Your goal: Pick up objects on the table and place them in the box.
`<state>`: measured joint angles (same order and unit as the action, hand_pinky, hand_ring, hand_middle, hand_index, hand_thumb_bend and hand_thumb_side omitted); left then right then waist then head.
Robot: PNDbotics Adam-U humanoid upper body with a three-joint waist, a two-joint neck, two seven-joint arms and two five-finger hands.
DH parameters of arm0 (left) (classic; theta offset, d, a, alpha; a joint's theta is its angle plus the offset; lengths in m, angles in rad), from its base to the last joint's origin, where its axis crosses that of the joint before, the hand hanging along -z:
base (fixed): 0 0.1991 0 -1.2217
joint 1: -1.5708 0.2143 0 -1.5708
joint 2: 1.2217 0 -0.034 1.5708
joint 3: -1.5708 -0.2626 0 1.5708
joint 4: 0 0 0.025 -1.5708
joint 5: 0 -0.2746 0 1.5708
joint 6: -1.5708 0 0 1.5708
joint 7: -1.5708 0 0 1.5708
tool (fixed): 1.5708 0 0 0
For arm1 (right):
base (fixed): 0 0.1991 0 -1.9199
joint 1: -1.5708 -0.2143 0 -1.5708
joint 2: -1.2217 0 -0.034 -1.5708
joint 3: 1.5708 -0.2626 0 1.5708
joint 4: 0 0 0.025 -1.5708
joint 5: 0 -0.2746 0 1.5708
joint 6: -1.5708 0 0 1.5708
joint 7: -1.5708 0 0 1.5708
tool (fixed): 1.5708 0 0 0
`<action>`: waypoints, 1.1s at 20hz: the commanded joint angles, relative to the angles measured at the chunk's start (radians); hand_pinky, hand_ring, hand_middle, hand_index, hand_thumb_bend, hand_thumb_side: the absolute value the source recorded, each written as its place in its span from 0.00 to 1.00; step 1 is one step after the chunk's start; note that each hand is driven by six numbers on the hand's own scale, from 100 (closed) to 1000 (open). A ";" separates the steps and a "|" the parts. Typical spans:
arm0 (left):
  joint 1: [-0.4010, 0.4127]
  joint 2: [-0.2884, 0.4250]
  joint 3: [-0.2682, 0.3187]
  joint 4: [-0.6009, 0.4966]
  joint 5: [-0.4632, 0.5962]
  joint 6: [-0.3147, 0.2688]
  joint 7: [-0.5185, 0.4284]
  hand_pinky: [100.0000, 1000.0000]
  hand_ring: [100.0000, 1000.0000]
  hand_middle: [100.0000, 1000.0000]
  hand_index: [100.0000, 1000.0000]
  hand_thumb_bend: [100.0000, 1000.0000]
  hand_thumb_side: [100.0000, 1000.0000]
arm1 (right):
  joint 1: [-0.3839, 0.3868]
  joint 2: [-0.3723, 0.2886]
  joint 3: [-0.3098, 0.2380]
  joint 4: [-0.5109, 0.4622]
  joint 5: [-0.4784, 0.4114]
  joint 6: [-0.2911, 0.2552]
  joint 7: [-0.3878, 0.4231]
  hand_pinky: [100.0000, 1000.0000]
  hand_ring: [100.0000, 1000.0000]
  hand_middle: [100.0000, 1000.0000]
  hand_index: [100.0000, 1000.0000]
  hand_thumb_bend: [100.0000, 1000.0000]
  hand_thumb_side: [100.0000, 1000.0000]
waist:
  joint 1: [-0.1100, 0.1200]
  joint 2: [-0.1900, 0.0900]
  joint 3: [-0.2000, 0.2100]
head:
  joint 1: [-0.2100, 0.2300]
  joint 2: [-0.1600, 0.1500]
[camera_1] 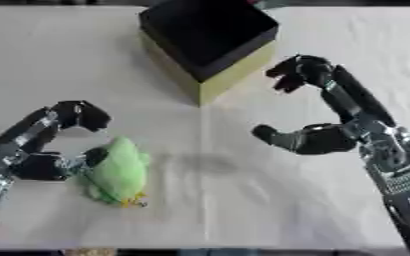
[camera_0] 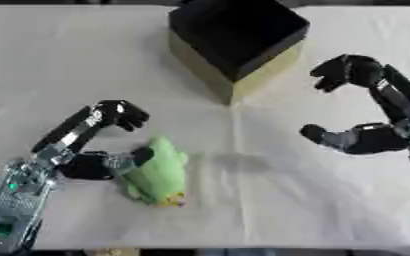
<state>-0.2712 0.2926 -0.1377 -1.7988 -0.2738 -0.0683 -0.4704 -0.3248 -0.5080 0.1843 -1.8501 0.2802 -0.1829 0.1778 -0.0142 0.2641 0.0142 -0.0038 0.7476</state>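
left eye view first: my left hand is spread wide, thumb above the near side of the green toy, the other fingers arched up and away from it, not yet closed on anything. the toy lies on its side on the white table, well short of the box, which sits open-topped at the far middle with a corner turned toward me. my right hand hangs over bare cloth on the other side, fingers and thumb apart in a big curve, holding nothing.

what worries me is the grip. the toy looks soft and rounded, and none of my fingers is on it yet; if i curl in from this angle i may just nudge it sideways or pinch a bit of fluff that slips out on the lift. the box walls look tall too, so a low carry could knock the toy against the rim and drop it outside. the cloth might also bunch if i drag.
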 commanded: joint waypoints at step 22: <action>-0.024 0.157 -0.024 -0.049 -0.007 -0.015 -0.044 0.70 0.69 0.66 0.75 0.48 0.43 | -0.011 -0.022 -0.012 -0.010 0.008 -0.001 0.001 0.60 0.63 0.69 0.76 0.50 0.29 | 0.009 -0.015 -0.008 | 0.005 0.001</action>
<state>-0.2807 0.4042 -0.1571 -1.8216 -0.2761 -0.0803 -0.5049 -0.3250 -0.5080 0.1843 -1.8499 0.2813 -0.1828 0.1778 -0.0065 0.2643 0.0069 -0.0023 0.7476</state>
